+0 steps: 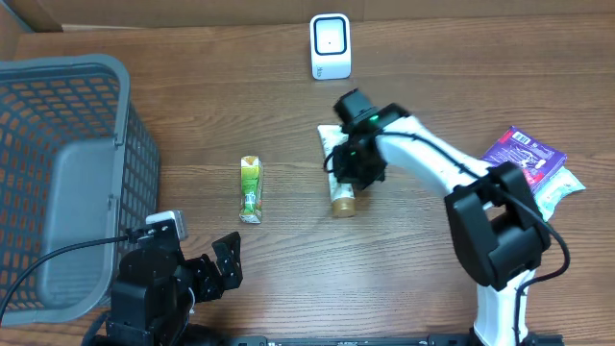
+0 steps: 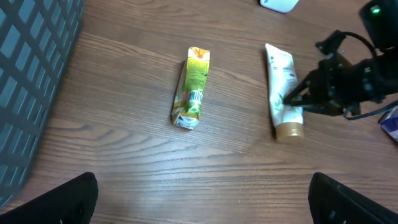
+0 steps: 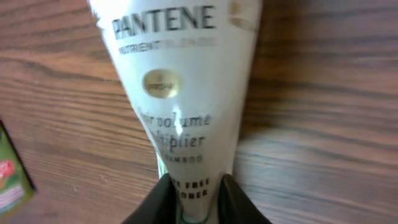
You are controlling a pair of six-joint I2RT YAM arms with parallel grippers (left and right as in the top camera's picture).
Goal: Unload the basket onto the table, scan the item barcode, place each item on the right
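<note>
At the counter's middle, the right hand [image 1: 345,177] pinches the Pantene tube [image 1: 331,142] near its cap: the grasping step. Next, lift it and turn its barcode toward the scanner [image 1: 330,45] at the far edge. The left hand [image 1: 217,272] gapes idle.

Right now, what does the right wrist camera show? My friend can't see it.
A white plastic Pantene tube lies on the brown wooden table, filling the view, with two black fingers of the right gripper pinching its sides at the bottom edge. The corner of a green carton peeks in at lower left.
</note>
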